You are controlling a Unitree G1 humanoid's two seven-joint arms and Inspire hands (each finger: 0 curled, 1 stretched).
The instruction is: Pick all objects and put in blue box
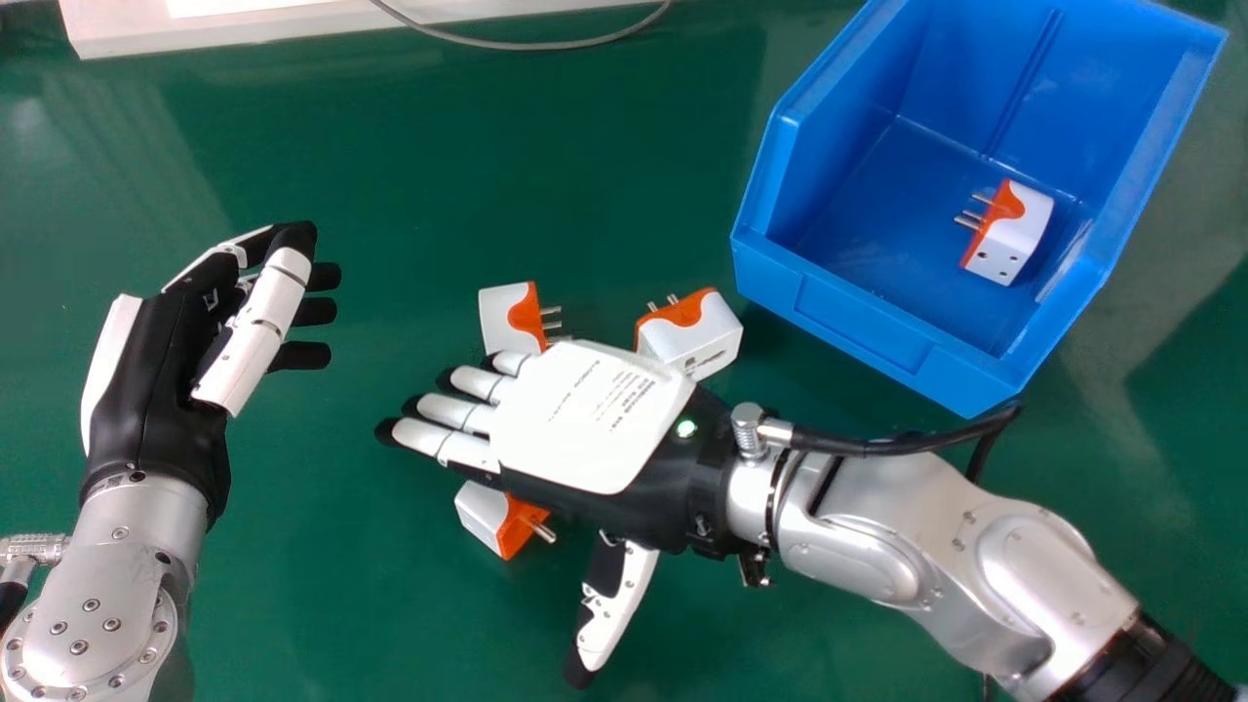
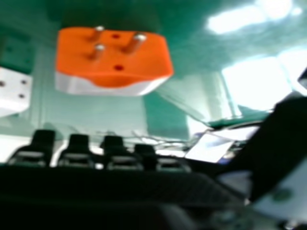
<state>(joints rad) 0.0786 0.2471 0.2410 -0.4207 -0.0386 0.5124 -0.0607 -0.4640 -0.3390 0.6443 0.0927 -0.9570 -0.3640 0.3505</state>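
Head view: your right hand (image 1: 590, 419) lies palm down near the centre of the view, its forearm coming in from four o'clock. Fingers straight and slightly spread, aimed between nine and ten o'clock; thumb well out toward seven. Wide open, no hold on anything you can see.

Three adapters, orange and white, sit on the green table (image 1: 341, 604) around that hand. You have one adapter (image 1: 507, 317) at eleven o'clock from the palm, just beyond the fingers, pins toward three. A second adapter (image 1: 690, 334) is at one o'clock, pins toward eleven. A third adapter (image 1: 480, 514) is at about seven o'clock, partly hidden by the hand's edge, pins toward four.

Your blue box (image 1: 868, 331) stands at about two o'clock in the view, with a fourth adapter (image 1: 1014, 234) inside on its floor, pins toward nine.

Your left hand (image 1: 146, 380) is at nine o'clock in the view: fingers loosely bent, thumb leaning across near them, nothing held. A grey cable (image 1: 526, 45) curves at twelve.

Right hand view: straight fingertips and the thumb, apart. You get a near adapter (image 2: 115, 60) beyond the fingertips, three pins showing, not gripped. Beside it, on the side away from the thumb, a cut-off white piece with holes (image 2: 14, 91).
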